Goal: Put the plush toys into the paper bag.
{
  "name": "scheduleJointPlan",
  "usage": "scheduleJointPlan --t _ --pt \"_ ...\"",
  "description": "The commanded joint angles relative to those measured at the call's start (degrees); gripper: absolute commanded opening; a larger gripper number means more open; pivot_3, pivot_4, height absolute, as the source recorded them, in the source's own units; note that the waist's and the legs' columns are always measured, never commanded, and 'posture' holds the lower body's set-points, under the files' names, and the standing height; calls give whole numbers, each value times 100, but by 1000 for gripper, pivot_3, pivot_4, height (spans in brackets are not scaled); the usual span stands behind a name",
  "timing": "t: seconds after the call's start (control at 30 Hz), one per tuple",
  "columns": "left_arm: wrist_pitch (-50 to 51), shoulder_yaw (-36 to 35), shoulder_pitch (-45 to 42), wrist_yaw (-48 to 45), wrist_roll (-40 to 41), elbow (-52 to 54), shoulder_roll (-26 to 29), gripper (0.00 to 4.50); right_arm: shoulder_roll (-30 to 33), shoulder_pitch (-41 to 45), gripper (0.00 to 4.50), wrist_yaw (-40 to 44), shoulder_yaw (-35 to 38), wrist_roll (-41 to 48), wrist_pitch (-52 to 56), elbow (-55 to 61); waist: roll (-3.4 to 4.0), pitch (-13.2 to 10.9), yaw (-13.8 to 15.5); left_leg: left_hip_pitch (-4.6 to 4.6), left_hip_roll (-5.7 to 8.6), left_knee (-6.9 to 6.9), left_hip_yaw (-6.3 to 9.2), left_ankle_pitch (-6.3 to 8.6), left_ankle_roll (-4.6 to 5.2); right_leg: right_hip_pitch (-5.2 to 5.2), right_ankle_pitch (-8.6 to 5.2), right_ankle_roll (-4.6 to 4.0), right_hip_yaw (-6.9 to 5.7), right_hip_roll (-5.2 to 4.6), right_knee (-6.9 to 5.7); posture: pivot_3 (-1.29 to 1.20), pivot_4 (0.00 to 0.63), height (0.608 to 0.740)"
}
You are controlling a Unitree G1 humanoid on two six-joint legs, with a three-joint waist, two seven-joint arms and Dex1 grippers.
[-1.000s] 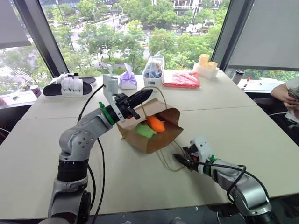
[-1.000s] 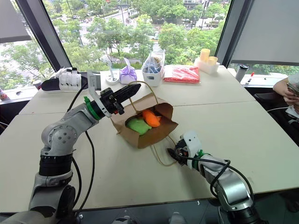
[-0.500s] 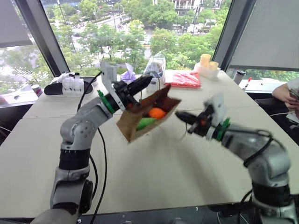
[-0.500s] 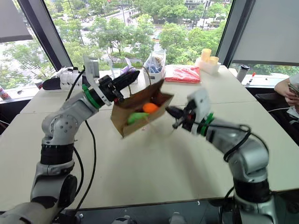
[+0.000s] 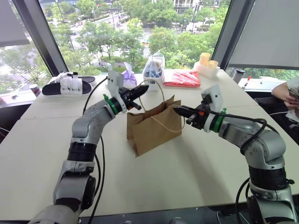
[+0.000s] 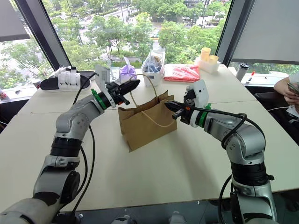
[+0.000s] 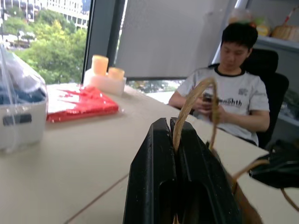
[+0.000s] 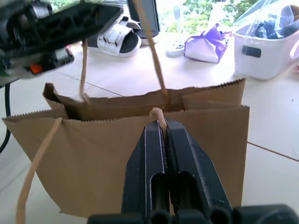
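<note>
left hand [image 5: 141, 91]: pinched fully closed on one twisted-cord handle of the paper bag, the loop rising out between its fingers [image 7: 154, 154] in the left wrist view.
far edge, left of centre: a purple pouch [image 5: 128, 76] and a clear plastic bag [image 5: 153, 67] in a white tub stand beyond the bag, well apart from it.
paper bag [image 5: 156, 128]: upright on the surface [image 5: 140, 186], strung between the two hands by its handles, mouth upward and nearly pressed flat.
plush toys: no green or orange shows from here; they are probably inside the bag, though its mouth is seen too edge-on to be sure.
far edge, right of centre: a red packet [image 5: 182, 78] lies flat on the surface, not part of the job.
right hand [image 5: 176, 109]: clamped tight on the other handle cord just above the bag's near rim, fingers [image 8: 147, 158] together with the cord caught between them.
step in hand: the packing looks finished (if the toys are indeed inside), and the bag is being held upright by both handles.
next move: calls for either a level lift with both hands or a gentle let-go once the base sits square; if one side is freed first, the bag may slump or tip.
</note>
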State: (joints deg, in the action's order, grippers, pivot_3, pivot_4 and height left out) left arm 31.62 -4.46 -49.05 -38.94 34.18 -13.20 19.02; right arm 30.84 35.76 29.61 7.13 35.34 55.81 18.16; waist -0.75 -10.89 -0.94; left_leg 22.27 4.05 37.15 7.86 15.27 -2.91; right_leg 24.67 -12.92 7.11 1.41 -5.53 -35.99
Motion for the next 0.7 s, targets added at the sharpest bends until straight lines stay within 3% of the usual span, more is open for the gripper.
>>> scheduleJointPlan --t 0.03,0.13,0.3,0.33,0.57,0.7 --pt "267 -99 58 -131 34 386 267 678 27 17 554 64 159 222 -27 303 0 0 0 0 0 0 0 0 0 1 0 0 0 0 0 0 150 740" --pt "429 -139 149 -261 72 506 497 2016 27 201 1764 28 274 363 -26 381 0 0 4 0 0 1 0 0 0 1 0 0 0 0 -1 0 150 740" --pt "707 -317 196 -493 229 653 821 4396 56 781 4218 -186 687 730 152 245 1 -1 9 0 0 0 2 0 0 0 0 0 0 0 -1 0 150 740" --pt "818 -397 195 -574 323 663 906 4485 77 907 4431 -229 796 812 194 207 1 -1 8 0 0 0 2 0 0 1 0 0 0 0 -1 0 150 740" --pt "1331 -609 363 -1188 660 584 1504 4485 274 1388 4431 -900 1742 1313 700 -224 3 -1 4 2 0 -1 1 0 0 2 0 0 0 -1 -2 0 150 740" --pt "1431 -501 564 -1626 638 561 1705 4485 596 717 4431 -1027 2228 1425 955 -185 0 1 45 4 0 -2 3 0 1 2 0 0 -1 -1 0 0 150 740"
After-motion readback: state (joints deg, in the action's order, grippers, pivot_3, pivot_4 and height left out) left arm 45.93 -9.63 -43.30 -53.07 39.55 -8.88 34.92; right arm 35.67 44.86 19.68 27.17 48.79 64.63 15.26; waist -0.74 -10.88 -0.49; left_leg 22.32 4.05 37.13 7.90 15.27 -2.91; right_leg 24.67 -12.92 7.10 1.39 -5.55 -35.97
